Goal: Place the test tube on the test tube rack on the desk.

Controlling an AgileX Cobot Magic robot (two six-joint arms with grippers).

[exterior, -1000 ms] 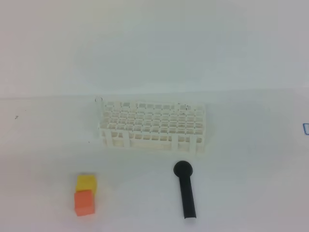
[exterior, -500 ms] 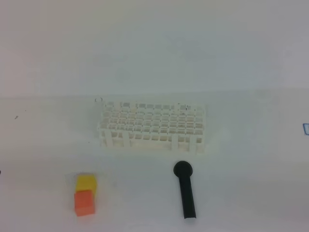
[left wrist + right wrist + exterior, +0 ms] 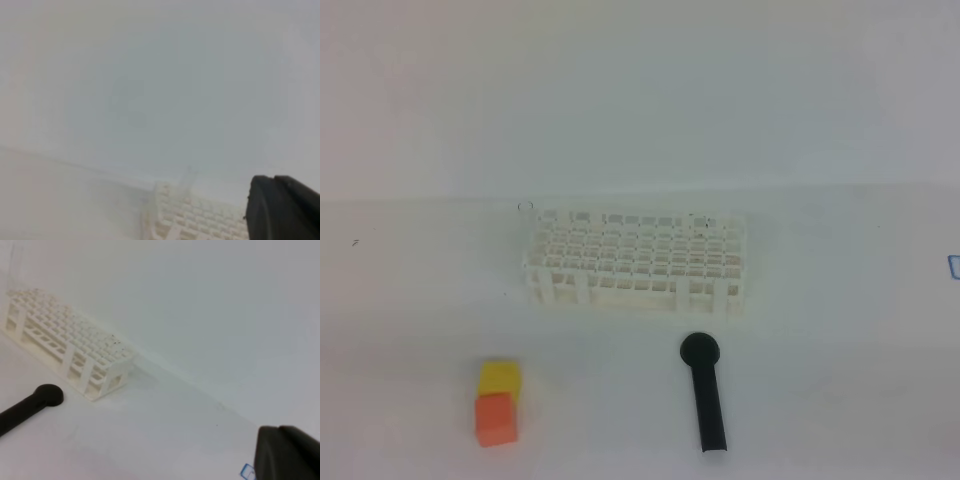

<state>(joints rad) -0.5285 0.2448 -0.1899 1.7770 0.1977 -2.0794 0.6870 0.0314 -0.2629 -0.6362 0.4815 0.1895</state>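
The white test tube rack (image 3: 635, 262) stands on the white desk (image 3: 840, 330), also seen in the left wrist view (image 3: 195, 220) and the right wrist view (image 3: 65, 337). A faint clear upright shape that looks like the test tube (image 3: 186, 176) rises at the rack's back left corner. Its rim shows as a tiny ring (image 3: 525, 207) from above. Neither arm appears in the high view. Only a black piece of the left gripper (image 3: 282, 210) and of the right gripper (image 3: 287, 452) shows at each wrist view's lower right. Both are shut and hold nothing I can see.
A black round-headed stick (image 3: 704, 392) lies in front of the rack, also in the right wrist view (image 3: 30, 407). A yellow cube (image 3: 500, 377) and an orange cube (image 3: 495, 418) sit together at front left. A small blue mark (image 3: 953, 265) is at the right edge.
A small dark bit at the left edge of the high view half a second ago is gone. Rack, stick and cubes have not moved.
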